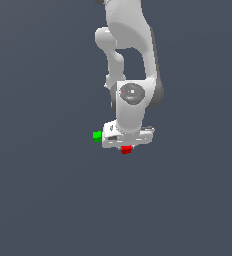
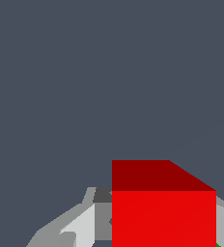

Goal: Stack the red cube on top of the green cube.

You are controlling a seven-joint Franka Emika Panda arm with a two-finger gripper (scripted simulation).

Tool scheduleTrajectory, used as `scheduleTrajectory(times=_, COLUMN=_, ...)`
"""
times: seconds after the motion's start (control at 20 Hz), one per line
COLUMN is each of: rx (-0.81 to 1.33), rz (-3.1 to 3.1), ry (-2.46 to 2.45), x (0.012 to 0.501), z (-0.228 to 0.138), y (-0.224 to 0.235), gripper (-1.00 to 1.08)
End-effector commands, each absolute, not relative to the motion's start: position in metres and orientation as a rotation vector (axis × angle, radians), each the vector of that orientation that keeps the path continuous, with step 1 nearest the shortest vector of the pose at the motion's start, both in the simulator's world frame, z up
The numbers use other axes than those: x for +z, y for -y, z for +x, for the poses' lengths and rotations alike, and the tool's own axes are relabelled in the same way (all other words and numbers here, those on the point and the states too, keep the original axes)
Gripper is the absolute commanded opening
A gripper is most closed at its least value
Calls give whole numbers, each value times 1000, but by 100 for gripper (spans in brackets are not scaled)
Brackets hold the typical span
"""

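The white arm point(image 1: 130, 60) is seen reaching down over the plain grey surface point(image 1: 43, 200), with the gripper point(image 1: 126, 146) low. The red cube point(image 1: 126, 149) is seen directly under the gripper body, partly covered by it. In the wrist view the red cube point(image 2: 163, 212) fills the space beside one grey finger point(image 2: 80, 226); contact on both sides cannot be confirmed, so the state of the jaws cannot be told. The green cube point(image 1: 97, 135) is found just beside the gripper, on the exterior view's left, apart from the red cube.
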State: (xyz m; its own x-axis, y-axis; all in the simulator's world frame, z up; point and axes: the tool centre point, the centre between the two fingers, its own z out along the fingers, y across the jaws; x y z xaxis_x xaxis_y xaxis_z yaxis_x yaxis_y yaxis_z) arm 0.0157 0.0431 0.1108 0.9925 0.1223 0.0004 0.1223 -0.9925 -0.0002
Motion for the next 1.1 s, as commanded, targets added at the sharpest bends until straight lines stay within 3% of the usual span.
scheduleTrajectory(times=0.0, rx=-1, rz=-3136, ry=191, x=107, z=6, y=-32, gripper=-100)
scheduleTrajectory(times=1.05, rx=0, rz=-3136, ry=191, x=64, z=-99, y=95, gripper=-100)
